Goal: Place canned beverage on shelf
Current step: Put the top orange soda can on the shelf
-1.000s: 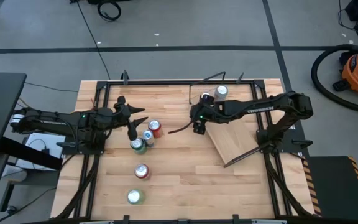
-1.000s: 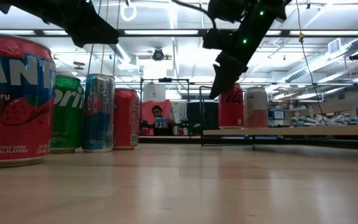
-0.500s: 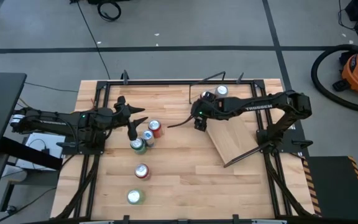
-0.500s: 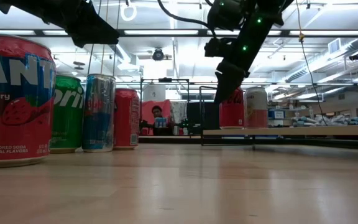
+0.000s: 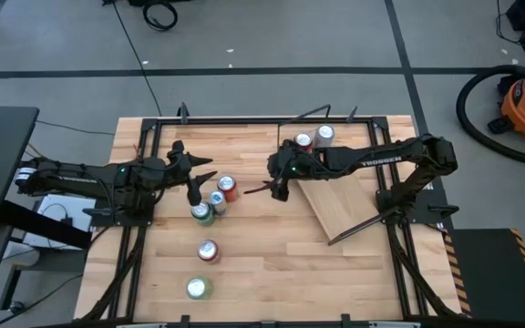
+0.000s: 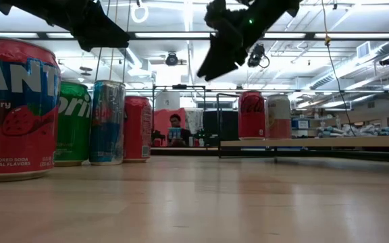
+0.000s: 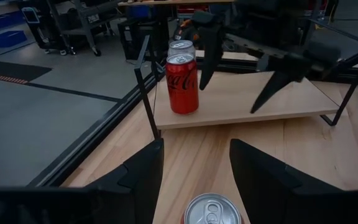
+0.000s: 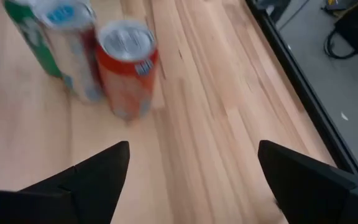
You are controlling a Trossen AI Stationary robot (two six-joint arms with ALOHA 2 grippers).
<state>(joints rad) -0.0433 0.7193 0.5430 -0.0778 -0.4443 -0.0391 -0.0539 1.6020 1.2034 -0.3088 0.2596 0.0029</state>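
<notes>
The shelf (image 5: 346, 202) is a light-wood board with black rods, lying askew at the table's right. A red cola can (image 5: 303, 142) and a silver can (image 5: 324, 135) stand upright on its far corner; they also show in the low view (image 6: 252, 115) and left wrist view (image 7: 182, 84). My right gripper (image 5: 267, 189) is open and empty above the table, left of the shelf, facing an orange-red can (image 8: 128, 68). My left gripper (image 5: 203, 185) is open and empty, just left of that can cluster (image 5: 217, 200), with one can's top (image 7: 207, 211) below its fingers.
Several cans stand on the table's left half: a cluster of three (image 5: 215, 200) and two nearer the front edge (image 5: 208, 251), (image 5: 197, 289). A black metal frame (image 5: 244, 119) edges the table. Bare tabletop lies between the cluster and the shelf.
My right gripper has drawn away from the red cola can on the shelf, going up and toward the table's left, toward the can cluster. It stays open. The cola can stays upright on the shelf.
</notes>
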